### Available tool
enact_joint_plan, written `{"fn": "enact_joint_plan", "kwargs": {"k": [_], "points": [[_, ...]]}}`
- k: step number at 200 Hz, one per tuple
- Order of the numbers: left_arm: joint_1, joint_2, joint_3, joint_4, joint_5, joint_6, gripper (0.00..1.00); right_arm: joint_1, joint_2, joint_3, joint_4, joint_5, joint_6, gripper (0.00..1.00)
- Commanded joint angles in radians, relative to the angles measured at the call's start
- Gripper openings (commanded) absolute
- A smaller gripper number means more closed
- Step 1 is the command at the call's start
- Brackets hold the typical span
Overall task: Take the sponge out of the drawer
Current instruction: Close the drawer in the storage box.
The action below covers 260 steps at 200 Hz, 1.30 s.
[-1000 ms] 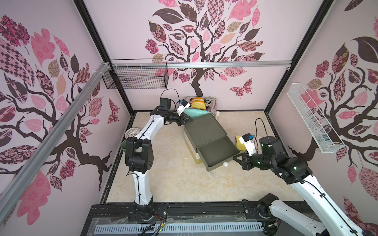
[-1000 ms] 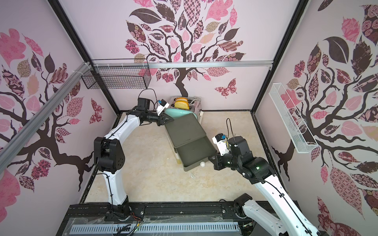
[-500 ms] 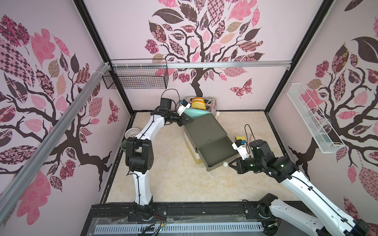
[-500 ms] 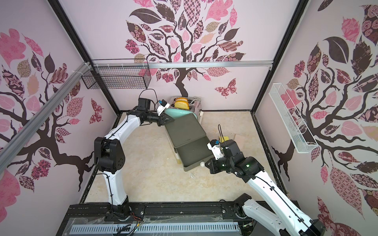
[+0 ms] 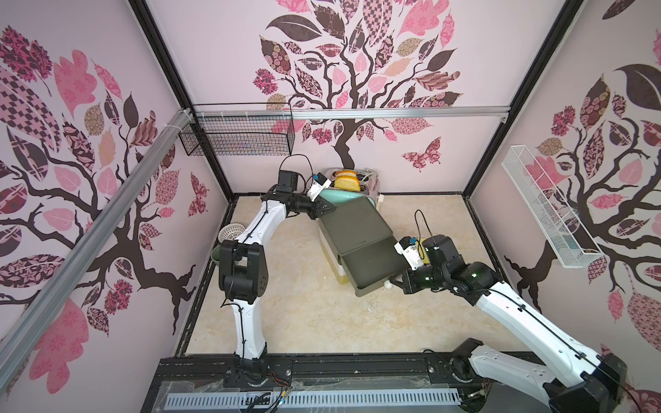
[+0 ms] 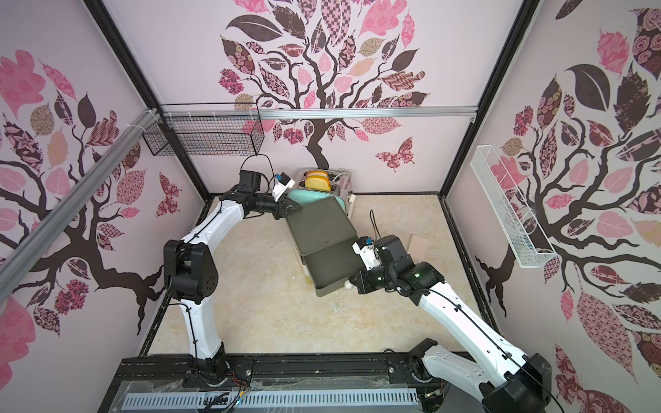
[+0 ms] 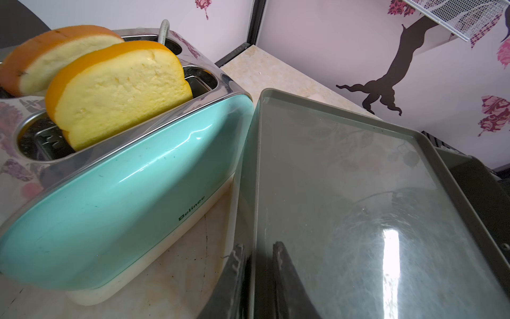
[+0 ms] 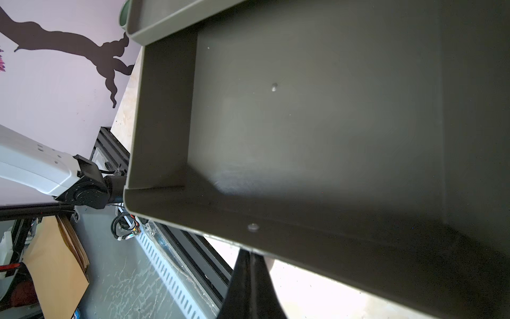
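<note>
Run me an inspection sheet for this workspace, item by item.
Surface: beige table, lightly marked.
Job's things: drawer pulled open, looks empty in the right wrist view; yellow item beside it, mostly hidden, possibly the sponge.
Clutter: toaster holding two bread slices; white slotted basket by the left wall.
Grippers: left gripper shut on cabinet rim; right gripper shut at the drawer's knob.
Cables: a camera cable loops above each wrist.
Surroundings: wire basket and white rack on patterned walls.
</note>
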Motion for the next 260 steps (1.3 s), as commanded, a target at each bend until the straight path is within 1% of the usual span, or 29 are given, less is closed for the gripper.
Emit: {"fn": "enact_joint_plan", "kwargs": {"k": [1,44,102,144,190,220,260], "points": [[-0.018,0.046,-0.014,-0.078,0.001,0.016,0.21,-0.001,0.062,0.034,0.119,0.086,-0.036,0.0],[-0.023,0.053,-0.011,-0.078,0.006,0.015,0.21,-0.001,0.106,0.074,0.157,0.12,-0.052,0.0],[-0.038,0.058,-0.014,-0.079,0.005,0.015,0.21,-0.001,0.159,0.118,0.213,0.126,-0.059,0.0],[-0.045,0.058,-0.016,-0.081,0.006,0.015,0.21,-0.001,0.234,0.135,0.277,0.137,-0.069,0.0],[-0.048,0.055,-0.019,-0.085,0.007,0.016,0.21,-0.002,0.31,0.198,0.335,0.159,-0.093,0.0],[-0.049,0.054,-0.021,-0.084,0.008,0.016,0.21,-0.002,0.357,0.2,0.38,0.178,-0.115,0.0],[-0.052,0.056,-0.022,-0.088,0.008,0.017,0.21,-0.002,0.384,0.208,0.435,0.156,-0.09,0.0]]}}
